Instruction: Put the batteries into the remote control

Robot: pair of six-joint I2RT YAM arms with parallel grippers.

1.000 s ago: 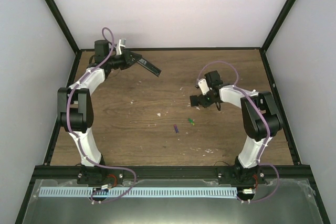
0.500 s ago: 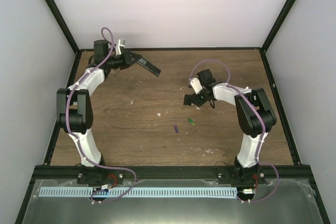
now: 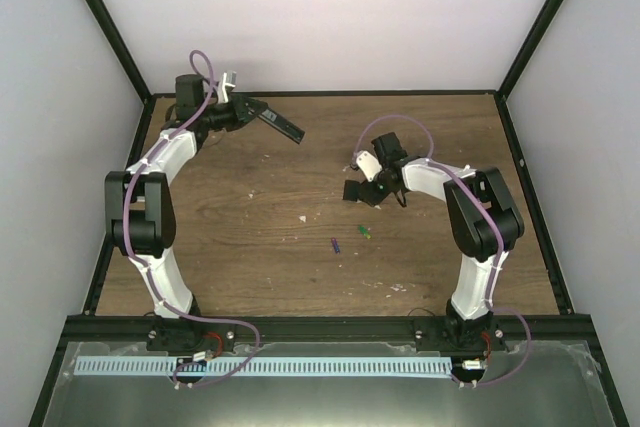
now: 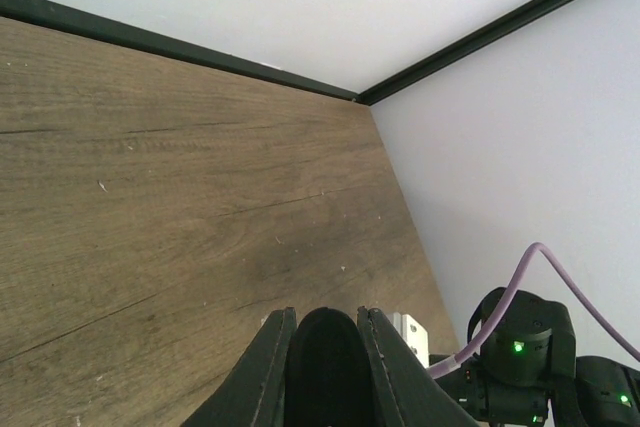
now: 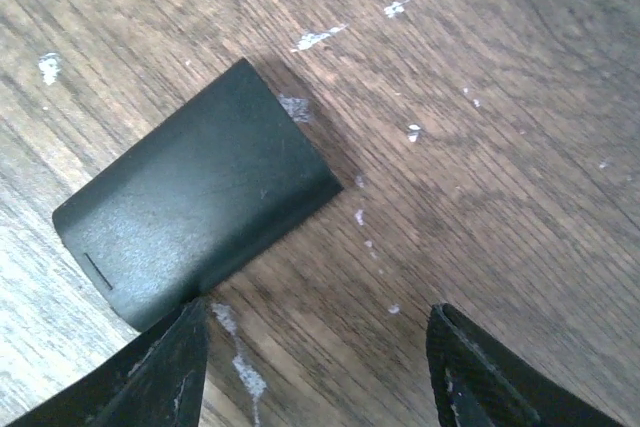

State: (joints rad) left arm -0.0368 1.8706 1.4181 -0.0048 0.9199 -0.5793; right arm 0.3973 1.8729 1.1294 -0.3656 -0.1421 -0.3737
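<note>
While the left hand (image 3: 248, 110) is clamped tight on one end of the remote control (image 3: 282, 126), holding it up over the far left part of the desk (image 3: 250, 237), the right hand (image 5: 318, 367) hovers low over the wood with its jaws partly spread and nothing between them. Just beside one of its fingers (image 5: 160, 377) a black battery cover (image 5: 195, 209) lies flat. The green battery (image 3: 363, 233) and the purple battery (image 3: 336, 245) lie near each other mid-desk, close to the right hand and well apart from the remote.

Both are tiny and round, so a slightly off-centre pinch could roll or flick one away. The fingers may also knock the cover while turning toward them. Gripped at one end only, the remote could pivot when a battery is pressed in, and a battery could go in the wrong way round.

No brand, label or readable writing shows; the cover carries only a short slot mark.
</note>
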